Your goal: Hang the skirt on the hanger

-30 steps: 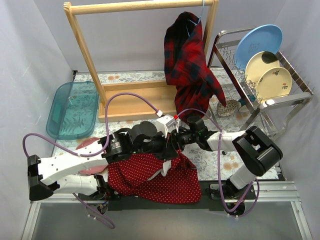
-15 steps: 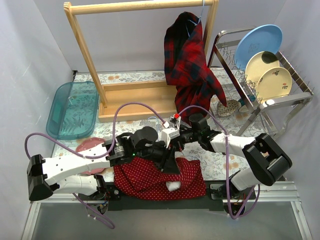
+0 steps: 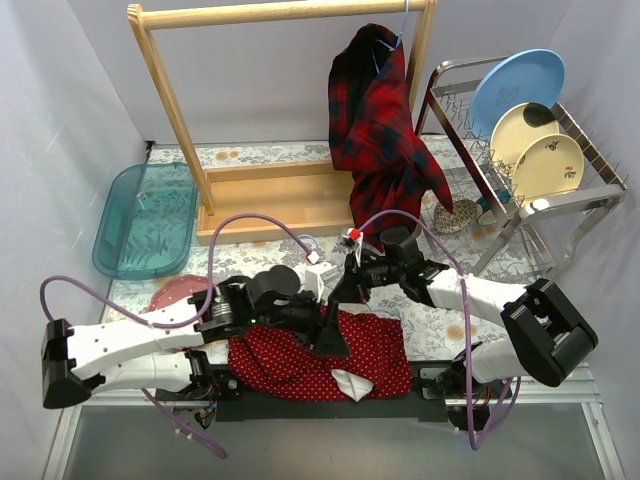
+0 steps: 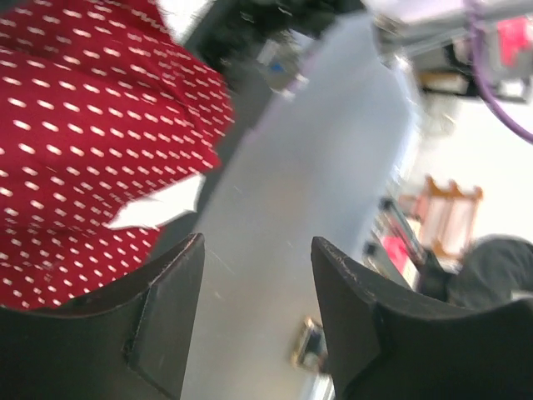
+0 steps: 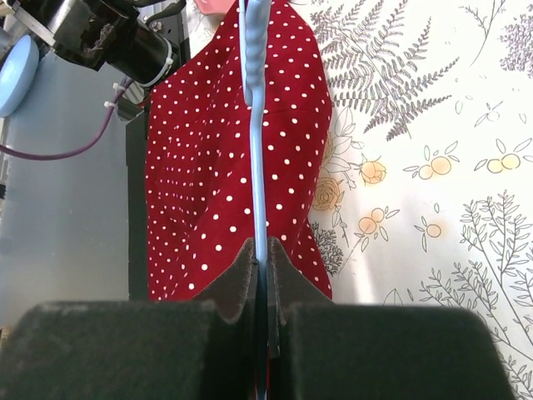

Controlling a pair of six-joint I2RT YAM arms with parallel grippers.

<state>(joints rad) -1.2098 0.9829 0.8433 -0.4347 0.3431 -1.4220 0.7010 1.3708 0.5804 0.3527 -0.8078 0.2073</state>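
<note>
The red skirt [image 3: 290, 362] with white dots lies crumpled at the table's near edge, a white tag [image 3: 350, 382] showing at its front. My left gripper [image 3: 335, 335] hovers well above it, open, with nothing between its fingers [image 4: 166, 317]; in the left wrist view the skirt [image 4: 83, 125] sits off to the upper left. My right gripper [image 3: 362, 272] is shut on the thin light-blue hanger [image 5: 258, 125], which stretches away from its jaws over the skirt [image 5: 208, 167]. In the right wrist view the gripper [image 5: 261, 254] pinches the hanger's bar edge-on.
A wooden clothes rack [image 3: 270, 15] stands at the back with a plaid shirt [image 3: 385, 130] hanging on it. A dish rack [image 3: 560, 200] with plates is at the right. A teal tray [image 3: 145, 220] and a pink plate [image 3: 175, 293] lie at the left.
My left gripper has opened and let go of the skirt, then drawn back and down. The skirt has dropped flatter onto the table's near edge. The right gripper still holds the hanger.
</note>
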